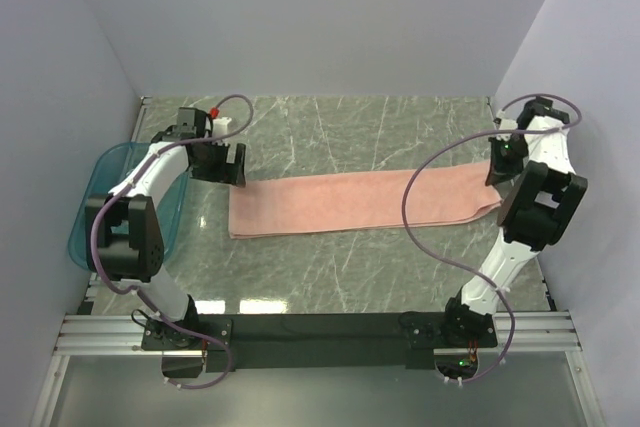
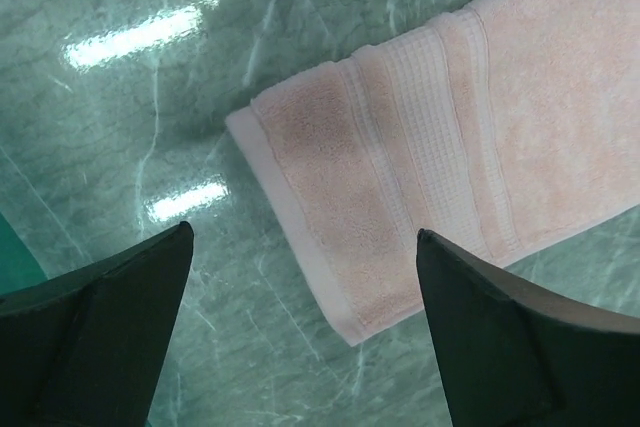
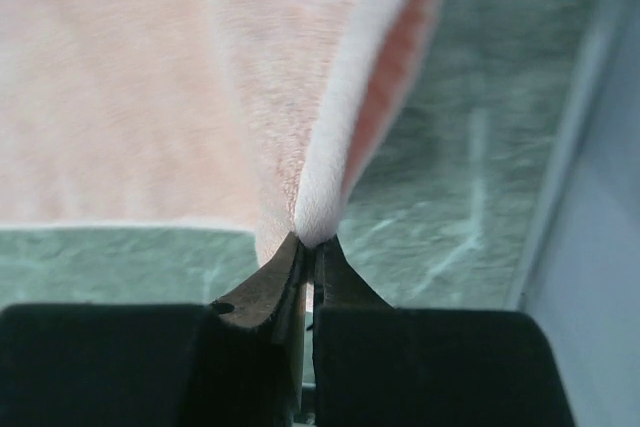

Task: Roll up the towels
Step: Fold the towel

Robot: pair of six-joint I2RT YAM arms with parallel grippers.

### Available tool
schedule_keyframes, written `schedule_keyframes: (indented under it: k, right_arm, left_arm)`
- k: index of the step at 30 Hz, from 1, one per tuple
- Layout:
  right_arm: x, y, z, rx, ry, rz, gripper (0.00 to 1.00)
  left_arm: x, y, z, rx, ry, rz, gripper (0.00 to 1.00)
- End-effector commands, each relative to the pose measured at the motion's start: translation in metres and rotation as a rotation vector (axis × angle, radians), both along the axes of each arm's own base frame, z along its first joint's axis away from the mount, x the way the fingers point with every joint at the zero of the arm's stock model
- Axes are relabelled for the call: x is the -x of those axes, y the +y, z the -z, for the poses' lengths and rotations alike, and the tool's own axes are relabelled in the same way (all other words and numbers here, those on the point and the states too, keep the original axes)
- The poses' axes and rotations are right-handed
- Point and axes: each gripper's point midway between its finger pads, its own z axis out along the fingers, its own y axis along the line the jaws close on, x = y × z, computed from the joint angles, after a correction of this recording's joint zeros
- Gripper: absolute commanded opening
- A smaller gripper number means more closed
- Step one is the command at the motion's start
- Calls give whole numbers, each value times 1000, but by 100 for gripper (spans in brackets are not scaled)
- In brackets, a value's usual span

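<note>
Top view: one salmon-pink towel (image 1: 360, 205) is lying flat as a long strip across the middle of the marble table (image 1: 350, 287), running left to right. Two arms are in view, each with one gripper. The left gripper (image 1: 232, 172) is sitting over the towel's left end, the right gripper (image 1: 497, 185) at its right end. Can't tell jaw state for either one from here. One teal tray (image 1: 95, 207) is sitting at the table's left edge, apart from the towel.

Left wrist view: the left gripper (image 2: 302, 235) is hanging wide open, holding nothing. Both fingers (image 2: 120, 317) are off the cloth, and they're not touching the table. The towel's (image 2: 480, 127) short end, with a woven band running across it, is lying flat on the table (image 2: 120, 127) between and just beyond the fingertips. A sliver of teal is showing at the far left edge.

Right wrist view: the right gripper (image 3: 308, 247) is clamped right down, jaws almost touching, pinching the hemmed corner of the towel (image 3: 150, 97). The cloth is folding up at the pinch, so the corner is standing off the table (image 3: 440, 197) while the rest is lying flat beyond.

Count: 1 towel, 1 tray, 2 grippers.
</note>
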Motion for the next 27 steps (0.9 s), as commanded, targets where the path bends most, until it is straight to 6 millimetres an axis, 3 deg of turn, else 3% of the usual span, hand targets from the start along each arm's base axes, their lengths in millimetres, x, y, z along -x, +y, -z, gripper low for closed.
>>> schedule_keyframes:
  k: [1, 6, 14, 18, 27]
  right_arm:
    - [1, 52, -30, -52, -36, -106, 0]
    - [1, 99, -31, -116, -27, -182, 0]
    - [-9, 163, -22, -257, 19, -285, 0]
    - [-9, 193, -8, -338, 65, -307, 0]
    - [-5, 241, -1, -470, 101, -274, 0]
  left_arm:
    - [-11, -1, -28, 93, -41, -32, 100]
    - [-20, 3, -34, 110, -40, -55, 99]
    - [-17, 2, -30, 124, -11, -41, 99]
    - [-13, 3, -26, 114, 6, -34, 99]
    - [-9, 13, -22, 76, 12, -42, 99]
